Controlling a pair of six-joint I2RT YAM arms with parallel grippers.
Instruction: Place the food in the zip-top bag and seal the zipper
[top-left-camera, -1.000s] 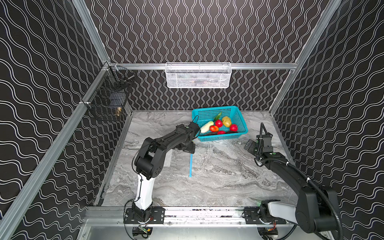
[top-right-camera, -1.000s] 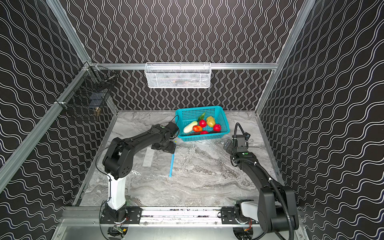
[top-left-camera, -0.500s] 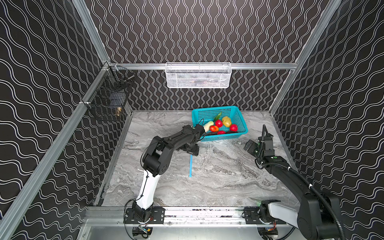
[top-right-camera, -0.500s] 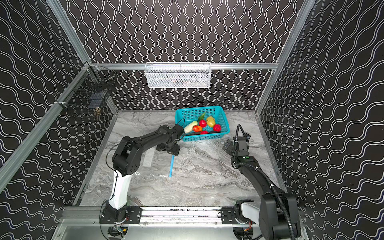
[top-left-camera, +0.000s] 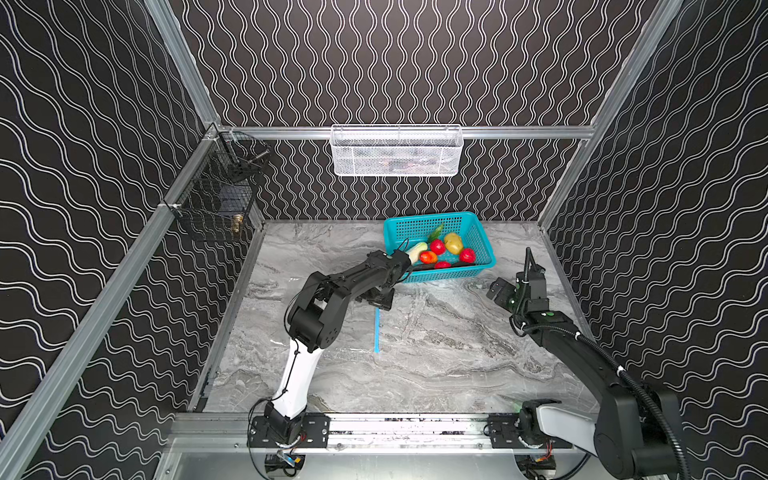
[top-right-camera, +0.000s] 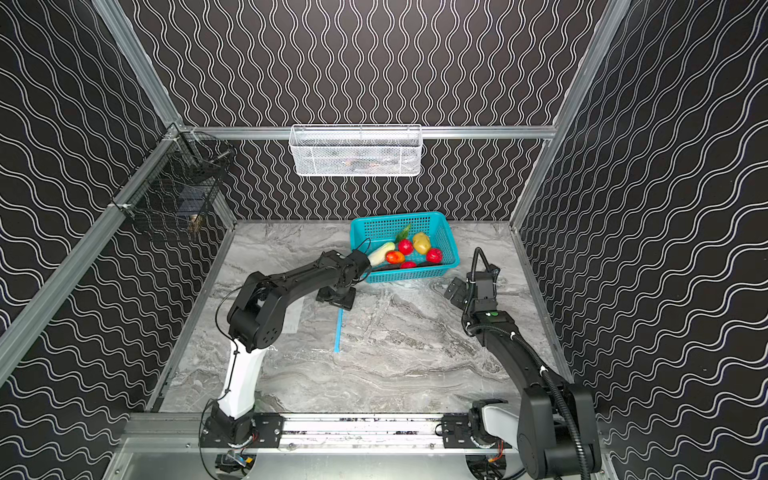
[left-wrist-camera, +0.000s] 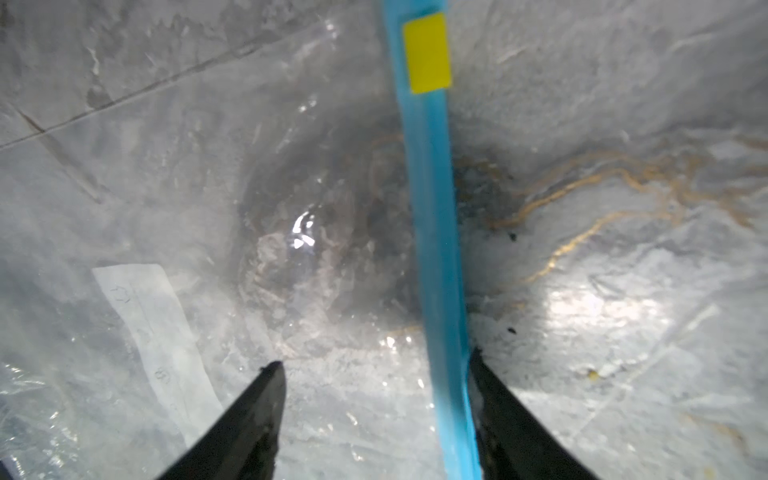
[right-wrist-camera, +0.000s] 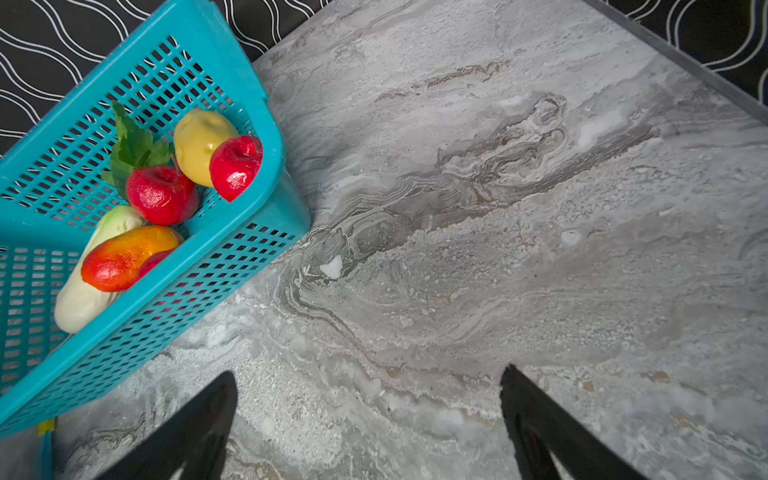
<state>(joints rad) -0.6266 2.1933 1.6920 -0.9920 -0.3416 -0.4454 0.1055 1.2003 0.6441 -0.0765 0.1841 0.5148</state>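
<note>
Enclosing all: black wavy-lined walls (top-left-camera: 415, 62). Grey marble tabletop (top-left-camera: 436, 374). Clear bag (left-wrist-camera: 166, 166) flat toward the left edge, zipper (top-left-camera: 377, 328) mid-table. Basket (top-left-camera: 449, 274) at back edge holds the food (top-left-camera: 453, 243). Left gripper (left-wrist-camera: 374, 359) jaws apart, straddling zipper; right gripper (right-wrist-camera: 369, 370) spread wide above bare marble.

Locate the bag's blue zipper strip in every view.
Both top views: zipper runs toward the camera from under the left gripper.
Left wrist: crosses the whole picture, between the fingertips.
Right wrist: edge sliver beside the teal basket.
Landmark: teal basket, missing only from left wrist.
</note>
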